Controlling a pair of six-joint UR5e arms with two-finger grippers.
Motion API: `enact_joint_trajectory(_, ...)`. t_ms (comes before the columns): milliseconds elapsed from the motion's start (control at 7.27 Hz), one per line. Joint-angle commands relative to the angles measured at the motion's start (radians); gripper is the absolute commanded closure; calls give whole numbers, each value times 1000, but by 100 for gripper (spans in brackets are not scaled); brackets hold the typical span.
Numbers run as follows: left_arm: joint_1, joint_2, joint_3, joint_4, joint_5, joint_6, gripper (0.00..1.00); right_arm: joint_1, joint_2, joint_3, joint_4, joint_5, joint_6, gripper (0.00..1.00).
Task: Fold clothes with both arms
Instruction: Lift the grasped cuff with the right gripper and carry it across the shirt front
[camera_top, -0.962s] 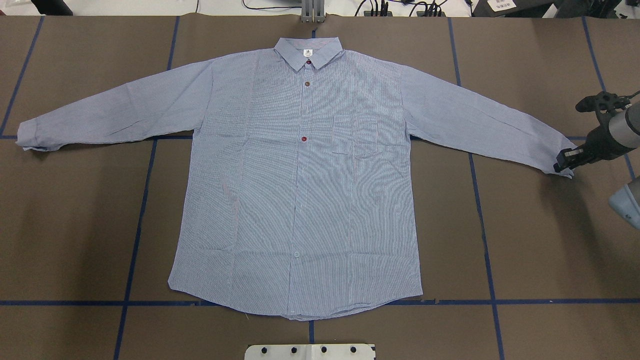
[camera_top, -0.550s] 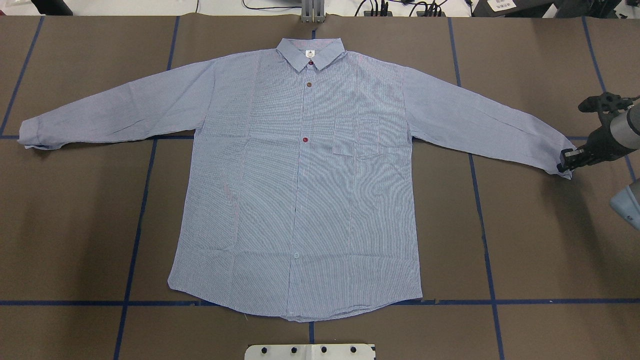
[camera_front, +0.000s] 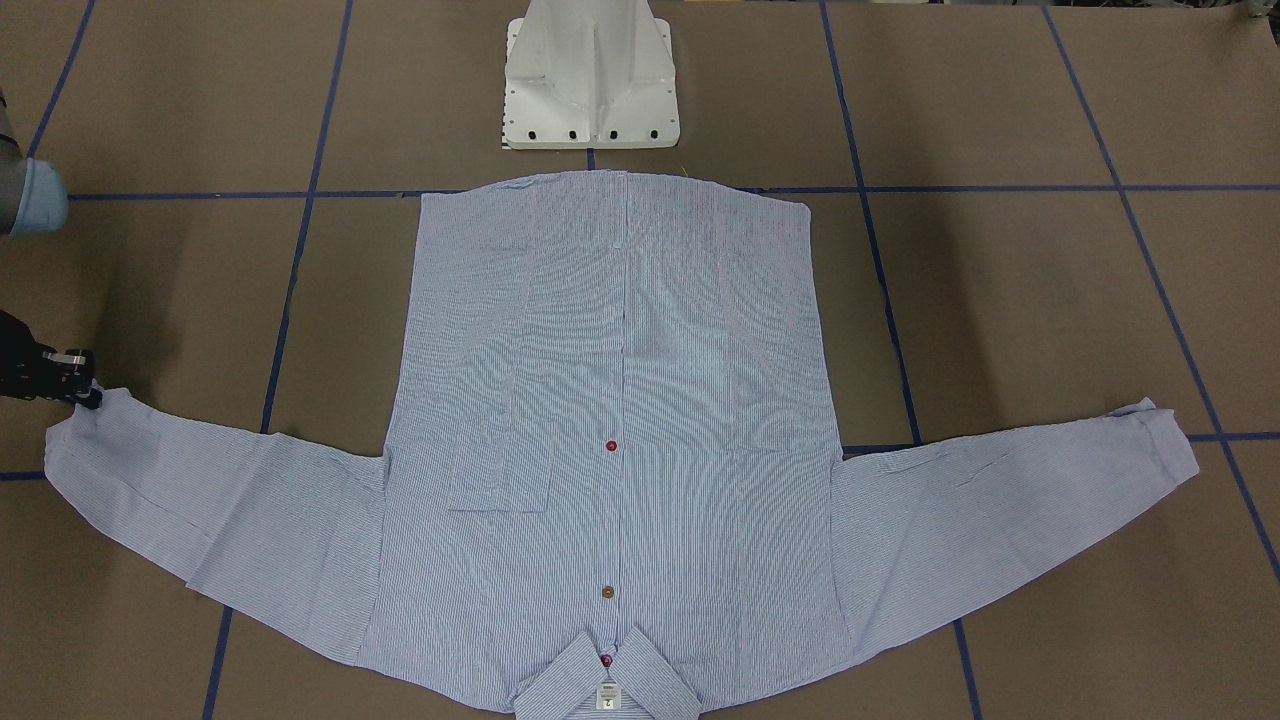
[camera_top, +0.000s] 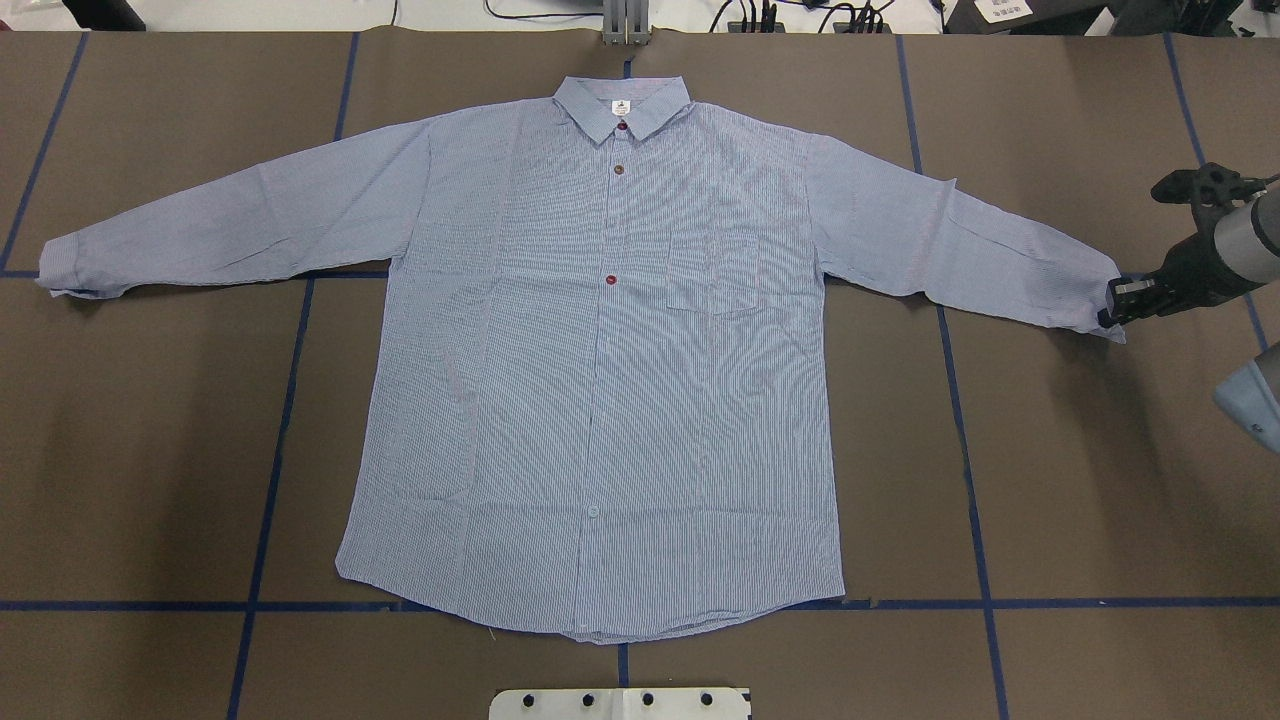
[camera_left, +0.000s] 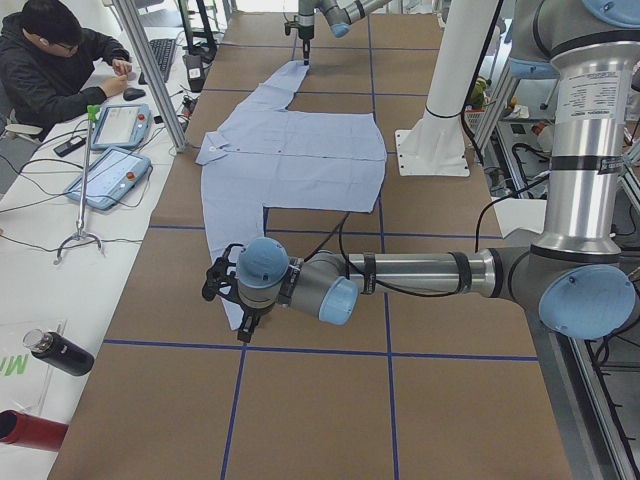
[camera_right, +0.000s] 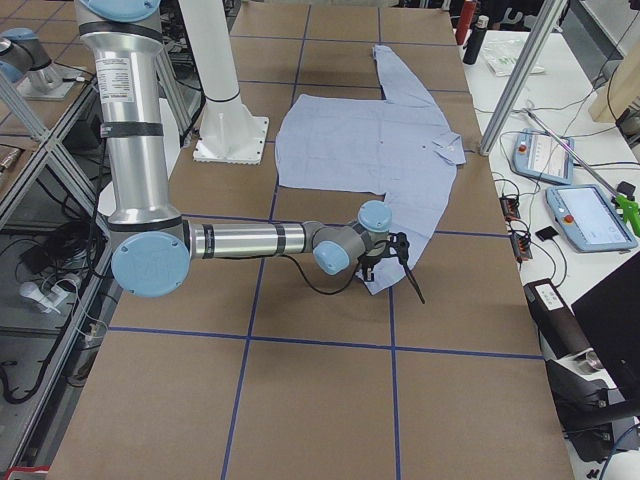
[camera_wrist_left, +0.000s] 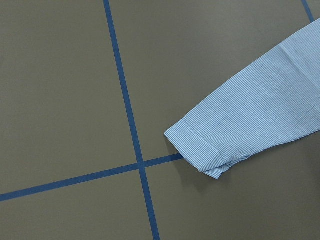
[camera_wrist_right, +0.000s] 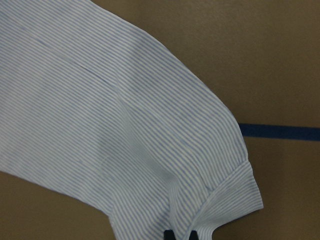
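On the table (camera_top: 1050, 480) the shirt (camera_top: 600, 400) lies flat, front up, and the right gripper (camera_top: 1110, 303), pinched on the right cuff (camera_wrist_right: 235, 195), should lift slowly without dragging, while the left gripper (camera_left: 243, 328) hangs near the left cuff (camera_wrist_left: 197, 147), open or closed I cannot tell.

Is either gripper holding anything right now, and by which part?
The right gripper pinches the light blue striped button-up shirt by one sleeve cuff. The left gripper hovers over the other cuff, apparently gripping nothing.
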Motion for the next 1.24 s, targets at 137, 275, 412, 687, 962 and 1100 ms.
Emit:
enact_joint_trajectory(137, 0, -1, 1, 1, 1, -1, 1, 71, 9, 168, 3, 187, 36, 100)
enact_joint_trajectory(275, 0, -1, 1, 1, 0, -1, 1, 70, 39, 216, 8, 189, 118, 100)
enact_joint_trajectory(412, 0, -1, 1, 1, 0, -1, 1, 68, 91, 262, -1, 198, 127, 100)
enact_joint_trajectory(687, 0, -1, -5, 3, 0, -2, 1, 7, 267, 282, -44, 203, 166, 100)
enact_joint_trajectory(962, 0, -1, -2, 3, 0, -2, 1, -88, 559, 177, -269, 186, 231, 100)
enact_joint_trajectory(1100, 0, -1, -3, 3, 0, -1, 1, -149, 632, 91, -276, 116, 228, 100)
